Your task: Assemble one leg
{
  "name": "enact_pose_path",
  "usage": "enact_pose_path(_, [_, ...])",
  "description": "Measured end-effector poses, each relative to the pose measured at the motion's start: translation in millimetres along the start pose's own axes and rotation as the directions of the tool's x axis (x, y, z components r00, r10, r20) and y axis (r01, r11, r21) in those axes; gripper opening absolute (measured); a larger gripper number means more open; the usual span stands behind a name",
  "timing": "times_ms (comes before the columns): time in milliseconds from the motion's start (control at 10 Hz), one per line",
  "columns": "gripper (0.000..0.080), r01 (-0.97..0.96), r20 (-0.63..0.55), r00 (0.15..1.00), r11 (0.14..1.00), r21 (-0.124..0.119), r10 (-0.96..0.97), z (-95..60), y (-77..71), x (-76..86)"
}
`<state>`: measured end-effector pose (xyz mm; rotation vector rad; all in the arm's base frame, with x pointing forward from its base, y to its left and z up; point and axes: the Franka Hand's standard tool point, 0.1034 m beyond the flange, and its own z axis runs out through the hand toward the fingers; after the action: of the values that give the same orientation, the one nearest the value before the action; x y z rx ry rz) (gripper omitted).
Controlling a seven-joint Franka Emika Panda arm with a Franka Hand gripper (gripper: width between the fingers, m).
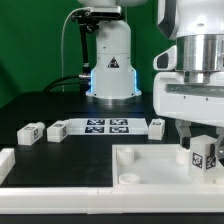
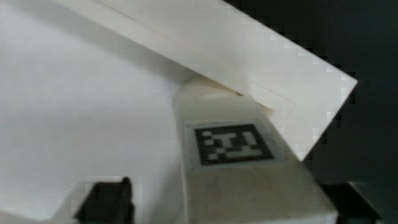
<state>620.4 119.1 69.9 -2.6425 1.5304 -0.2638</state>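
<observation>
Exterior view
- Gripper [image 1: 203,150]: low over the white panel [image 1: 150,165], at the exterior view's right; fingers opening around a leg [image 1: 203,153], tag facing cam.
- Standing leg: upright as far as seen, base at panel surface near the right corner.
- Panel: large, flat; three round sockets [image 1: 130,179] visible, two near its left edge and one beside the standing leg, empty. Socket under the standing leg is hidden by leg + fingers.
- Spare legs: three loose on the table [image 1: 60,105] – far left [image 1: 29,133], beside the marker board [image 1: 57,129], right of the board [image 1: 157,124]. All well apart from the gripper.
- Marker board [image 1: 105,125]: flat strip mid-table, tags up.
- White bracket piece [image 1: 15,165] at the left edge; untouched.

Wrist view
- Leg [image 2: 235,170] fills centre, tag [image 2: 233,142] readable; dark fingers [image 2: 111,200] opening on both sides of it.
- Panel edge [image 2: 214,45] runs diagonal just beyond leg tip; dark table past it.

Step in hand (judgement)
- Letting go of the leg in the corner socket.
- Do well: keep leg axis vertical, twist only once seated. Don't release until the leg stands unaided.
- Risk: tip near panel edge – slight offset could miss the socket or tilt the leg.
</observation>
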Motion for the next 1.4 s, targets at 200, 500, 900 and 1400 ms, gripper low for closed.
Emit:
enact_pose_path(200, [0.0622, 0.241, -0.003, 0.971, 0.971, -0.001, -0.241, 0.0, -0.5, -0.8])
enact_pose_path(500, [0.0646, 0.668, 0.000, 0.744, 0.744, 0.000, -0.668, -0.8, -3.4, -2.3])
enact_pose_path(900, [0.0649, 0.927, 0.022, 0.375, 0.375, 0.002, -0.927, -3.0, -1.0, 4.6])
enact_pose_path(1400, [0.0620, 0.973, 0.025, 0.229, 0.229, -0.012, -0.973, -3.2, -0.5, 5.9])
